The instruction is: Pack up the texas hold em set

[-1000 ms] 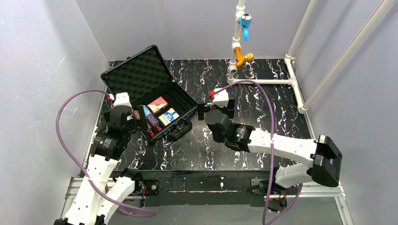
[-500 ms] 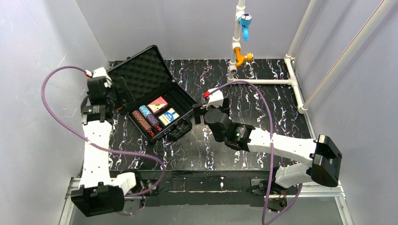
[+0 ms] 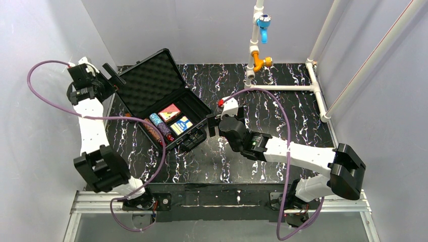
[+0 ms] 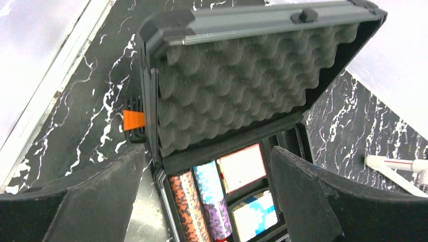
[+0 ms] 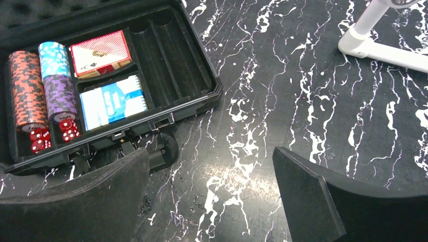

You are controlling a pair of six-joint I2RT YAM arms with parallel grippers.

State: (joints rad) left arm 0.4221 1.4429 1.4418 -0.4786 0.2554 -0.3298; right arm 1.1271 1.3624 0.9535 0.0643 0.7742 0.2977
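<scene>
The black case [image 3: 198, 112] stands open on the marbled table, its egg-crate foam lid [image 3: 146, 80] tilted back. Inside lie a red card box [image 5: 100, 52], a blue card box [image 5: 113, 102], a brown chip stack [image 5: 26, 88], blue chips [image 5: 54, 59], purple chips [image 5: 60, 96] and small red dice [image 5: 50, 133]. My left gripper [image 3: 113, 78] hovers open, raised at the lid's far left corner. In its wrist view the lid foam [image 4: 237, 85] and the tray lie below. My right gripper [image 3: 214, 122] is open and empty, well above the table just right of the case's front handle [image 5: 164, 146].
A white pipe frame [image 3: 282, 86] with a blue fitting [image 3: 262, 22] and an orange fitting [image 3: 261, 61] stands at the back right; its foot [image 5: 373, 45] shows in the right wrist view. Grey walls close in on the left, back and right. An orange tab [image 4: 134, 119] sits by the hinge.
My left arm has swung up and back from the case's front left side to the lid's far left corner. The right gripper has barely shifted. Both stay open.
</scene>
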